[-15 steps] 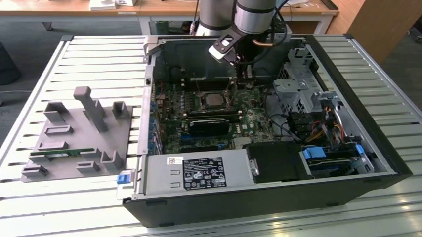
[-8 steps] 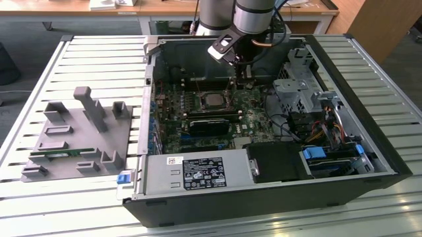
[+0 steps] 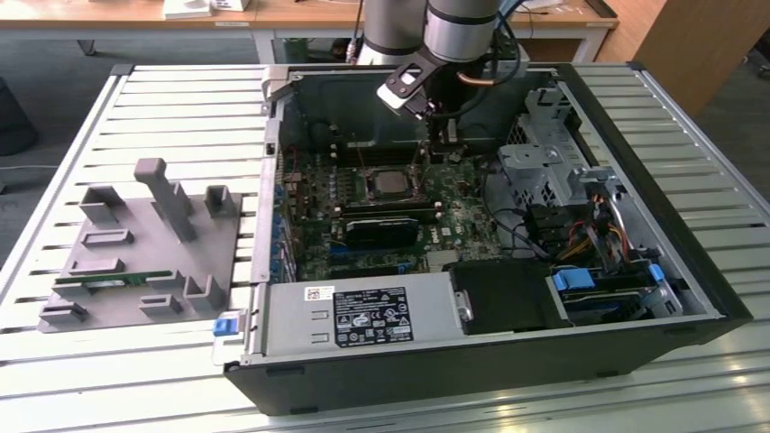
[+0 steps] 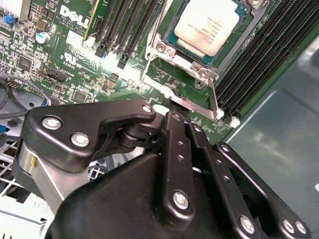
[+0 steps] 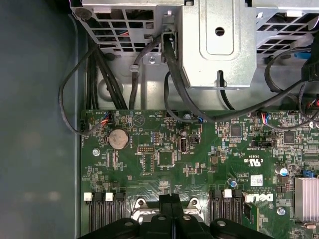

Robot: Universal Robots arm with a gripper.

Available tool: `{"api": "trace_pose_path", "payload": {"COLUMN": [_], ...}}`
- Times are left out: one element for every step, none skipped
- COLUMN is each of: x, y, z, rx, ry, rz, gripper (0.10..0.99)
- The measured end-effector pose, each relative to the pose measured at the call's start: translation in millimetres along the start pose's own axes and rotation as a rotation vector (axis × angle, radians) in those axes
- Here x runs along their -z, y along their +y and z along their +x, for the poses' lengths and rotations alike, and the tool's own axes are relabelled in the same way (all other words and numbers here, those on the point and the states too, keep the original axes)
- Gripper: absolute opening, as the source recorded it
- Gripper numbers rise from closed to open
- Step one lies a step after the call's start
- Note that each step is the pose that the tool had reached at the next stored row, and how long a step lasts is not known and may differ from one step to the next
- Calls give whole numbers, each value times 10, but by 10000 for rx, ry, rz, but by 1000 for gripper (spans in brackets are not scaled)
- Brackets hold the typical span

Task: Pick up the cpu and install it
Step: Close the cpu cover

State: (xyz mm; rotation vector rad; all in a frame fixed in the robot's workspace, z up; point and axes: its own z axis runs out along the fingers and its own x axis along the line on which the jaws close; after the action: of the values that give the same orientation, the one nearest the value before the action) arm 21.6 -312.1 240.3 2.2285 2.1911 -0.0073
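We find the cpu (image 4: 212, 22) already lying flat in its socket (image 4: 172, 56) on the board (image 5: 164, 144), silver top up and nothing covering it. The gripper (image 4: 171, 105) hangs just past one edge of that socket, low over the board, its fingers (image 5: 168, 201) pressed together with nothing between them, so it carries no chip. In the exterior view the cpu (image 3: 388, 183) lies to that view's left of the gripper (image 3: 437, 144) and nearer the camera, close but apart. The chip is square, so it has no long axis; its edges run with the socket frame and with the memory slots (image 4: 259, 59) beside it. We judge that the placing itself is done.
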Motion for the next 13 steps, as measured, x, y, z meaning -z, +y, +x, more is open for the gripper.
{"api": "trace_pose_path", "payload": {"x": [0,-1,-1,-1,-1,-1,-2,-2,-2,-3,-3,-3,-3], "y": [-3,-7,-11,-15,-20,-27,-33,-39,-46,-55,-63,-71,-80], "z": [0,0,0,0,0,0,0,-1,-1,-1,-1,-1,-1], "rx": [0,0,0,1,1,0,0,0,0,0,0,0,0], "ry": [1,1,0,0,0,0,0,0,0,1,1,1,0], "rz": [-1,-1,0,-1,0,0,0,0,0,-1,-1,0,0], "gripper": [106,106,106,106,106,106,106,106,106,106,106,106,106]}}
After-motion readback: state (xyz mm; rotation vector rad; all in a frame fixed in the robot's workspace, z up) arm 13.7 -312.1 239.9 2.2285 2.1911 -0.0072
